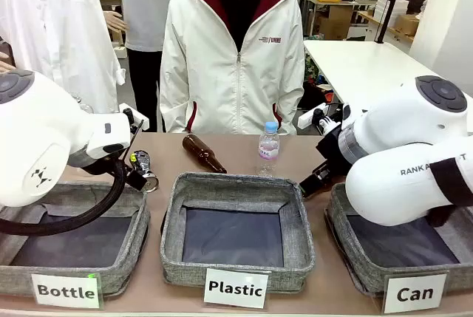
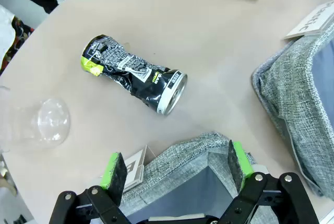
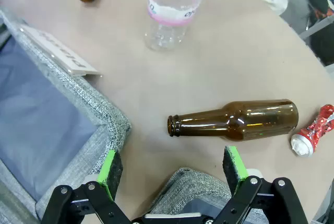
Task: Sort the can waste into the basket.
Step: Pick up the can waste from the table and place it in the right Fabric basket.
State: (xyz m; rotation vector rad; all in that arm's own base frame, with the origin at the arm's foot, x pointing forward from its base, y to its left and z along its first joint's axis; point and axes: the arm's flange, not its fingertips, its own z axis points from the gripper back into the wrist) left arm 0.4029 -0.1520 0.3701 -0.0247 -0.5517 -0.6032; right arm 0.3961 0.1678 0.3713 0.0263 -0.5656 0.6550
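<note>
A crushed dark can (image 2: 133, 75) with green and yellow print lies on its side on the table, just beyond the far rim of the "Bottle" basket (image 2: 182, 164); it also shows beside the left arm (image 1: 145, 171). My left gripper (image 2: 176, 164) hangs open over that rim, short of the can. A crushed red can (image 3: 313, 132) lies on the table beyond a brown bottle (image 3: 235, 121). My right gripper (image 3: 172, 164) is open above the far rim of the "Can" basket (image 1: 369, 273), with nothing between its fingers.
The "Plastic" basket (image 1: 236, 232) stands in the middle, the "Bottle" basket (image 1: 70, 247) at the left. A second brown bottle (image 1: 203, 153) and a clear plastic bottle (image 1: 269, 147) are behind them. Another clear bottle (image 2: 36, 125) stands near the dark can. A person stands across the table.
</note>
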